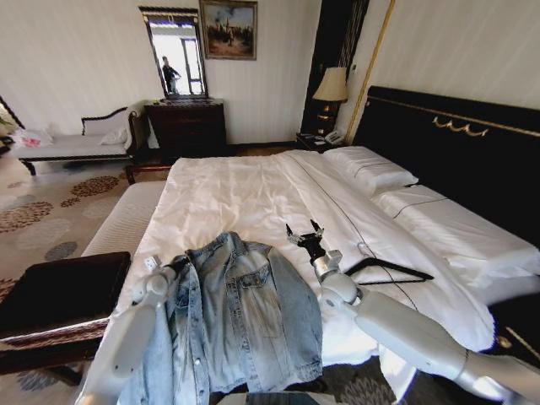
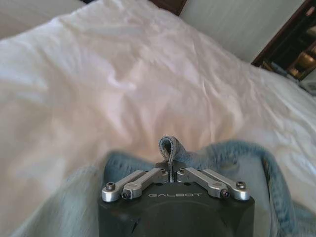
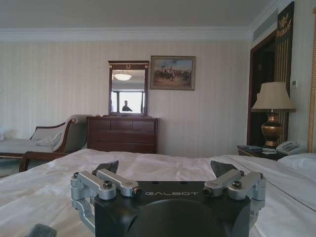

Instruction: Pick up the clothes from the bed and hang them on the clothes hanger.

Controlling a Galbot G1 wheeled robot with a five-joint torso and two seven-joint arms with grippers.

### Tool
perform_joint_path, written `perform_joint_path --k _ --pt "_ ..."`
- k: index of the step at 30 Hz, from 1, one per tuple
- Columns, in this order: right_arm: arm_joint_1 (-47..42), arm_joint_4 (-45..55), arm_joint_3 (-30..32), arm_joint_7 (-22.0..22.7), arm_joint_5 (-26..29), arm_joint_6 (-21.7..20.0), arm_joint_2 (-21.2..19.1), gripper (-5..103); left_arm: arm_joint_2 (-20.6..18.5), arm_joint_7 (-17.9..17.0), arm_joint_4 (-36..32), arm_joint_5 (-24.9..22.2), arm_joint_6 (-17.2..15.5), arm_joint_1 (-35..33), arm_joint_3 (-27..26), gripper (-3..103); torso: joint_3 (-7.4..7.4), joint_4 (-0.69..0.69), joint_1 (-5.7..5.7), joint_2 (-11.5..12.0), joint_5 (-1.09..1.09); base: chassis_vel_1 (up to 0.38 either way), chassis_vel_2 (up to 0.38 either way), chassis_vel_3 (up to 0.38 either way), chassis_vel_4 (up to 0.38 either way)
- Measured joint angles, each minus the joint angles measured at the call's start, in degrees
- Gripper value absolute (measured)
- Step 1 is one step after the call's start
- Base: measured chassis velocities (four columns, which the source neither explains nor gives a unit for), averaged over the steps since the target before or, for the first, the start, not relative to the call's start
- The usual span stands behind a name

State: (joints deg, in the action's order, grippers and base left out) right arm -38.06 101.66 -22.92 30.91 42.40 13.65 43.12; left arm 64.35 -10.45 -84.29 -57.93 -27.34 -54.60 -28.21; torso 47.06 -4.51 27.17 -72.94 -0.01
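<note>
Head view: the light blue faded denim jacket (image 1: 240, 312) lies at the foot of the large white-sheeted bed (image 1: 253, 190). A fold of it is clenched in the left end effector (image 2: 171, 170). The right end effector (image 1: 305, 233) is held released above the sheet. The thin black triangular hanger (image 1: 390, 270) lies nearby. The pick-up step is judged in hand; lifting comes next. "GALBOT" is read on both end effectors.

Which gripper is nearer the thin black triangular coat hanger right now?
Right. The right gripper, jaws open, hovers over the white sheet just beside the thin black triangular coat hanger. The left gripper is across the light blue denim jacket, shut on its fabric.
</note>
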Motion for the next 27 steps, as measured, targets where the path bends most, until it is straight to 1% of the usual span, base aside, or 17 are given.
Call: perform_joint_path --k 3,4,7,9,11,13,14,16,18,21,23,24,25,27 --pt "1.32 -0.86 -1.96 -0.04 -0.23 0.00 1.11 100 -0.21 0.46 1.08 -0.41 0.70 2.05 -0.55 2 0.00 -0.03 0.00 0.00 0.00 0.000 0.000 0.000 0.000" --pt "2.01 -1.28 -2.78 -0.13 -0.29 0.00 1.55 100 -0.29 0.48 1.29 -0.41 0.85 2.41 -0.86 2 0.00 0.01 0.00 0.00 0.01 0.000 0.000 0.000 0.000" --pt "2.47 -1.74 -3.59 -0.26 -0.52 0.06 1.89 100 -0.31 0.48 2.55 -0.23 1.15 4.14 -0.50 2 0.00 0.04 0.00 0.00 0.02 0.000 0.000 0.000 0.000" --pt "2.33 -1.88 -3.75 -0.27 -0.80 0.14 1.90 100 -0.07 0.48 4.72 0.09 1.62 6.69 0.38 2 0.00 0.01 0.00 0.00 -0.01 0.000 0.000 0.000 0.000" --pt "2.22 -1.90 -3.79 -0.28 -0.95 0.19 1.85 100 0.02 0.48 5.60 0.16 1.84 7.65 0.66 2 0.00 0.00 0.00 0.00 -0.01 0.000 0.000 0.000 0.000" --pt "1.87 -1.95 -3.81 -0.48 -1.29 0.43 1.67 100 0.35 0.48 8.93 0.38 2.51 10.69 1.77 2 0.00 -0.01 0.00 0.00 0.02 0.000 0.000 0.000 0.000" --pt "1.87 -1.95 -3.81 -0.48 -1.29 0.43 1.67 100 0.35 0.48 8.93 0.38 2.51 10.69 1.77 2 0.00 -0.01 0.00 0.00 0.02 0.000 0.000 0.000 0.000" --pt "1.71 -2.10 -3.98 -1.28 -1.68 0.97 1.57 100 0.77 0.55 11.57 0.64 2.83 13.08 3.19 2 0.00 -0.01 0.00 0.00 0.03 0.000 0.000 0.000 0.000" --pt "1.72 -2.26 -4.43 -2.00 -2.19 1.52 1.51 100 1.29 0.73 12.71 1.10 3.12 14.19 4.58 2 0.00 -0.01 0.01 0.00 0.02 0.000 0.000 0.000 0.000" --pt "2.01 -2.30 -5.41 -2.69 -2.67 2.05 1.51 100 2.07 0.76 12.96 1.75 3.53 14.74 6.13 2 0.00 -0.01 0.01 0.00 0.02 0.000 0.000 0.000 0.000" --pt "2.65 -2.35 -6.90 -3.60 -2.94 2.84 1.60 100 3.07 0.76 11.93 2.03 4.55 14.59 7.39 0 0.00 0.00 0.01 0.00 0.02 0.000 0.000 0.000 0.000" --pt "2.86 -2.43 -7.46 -4.08 -3.00 3.19 1.67 100 3.41 0.84 11.05 1.88 5.11 14.28 7.60 6 -0.01 -0.01 0.00 0.00 0.02 0.000 0.000 0.000 0.000" --pt "2.86 -2.43 -7.46 -4.08 -3.00 3.19 1.67 100 3.41 0.84 11.05 1.88 5.11 14.28 7.60 6 -0.01 -0.01 0.00 0.00 0.02 0.000 0.000 0.000 0.000" --pt "3.35 -2.74 -8.96 -5.31 -3.33 4.02 1.89 100 3.72 0.81 9.00 1.84 5.82 13.01 7.94 16 -0.01 -0.03 0.01 -0.01 0.02 0.000 0.000 0.000 0.000"
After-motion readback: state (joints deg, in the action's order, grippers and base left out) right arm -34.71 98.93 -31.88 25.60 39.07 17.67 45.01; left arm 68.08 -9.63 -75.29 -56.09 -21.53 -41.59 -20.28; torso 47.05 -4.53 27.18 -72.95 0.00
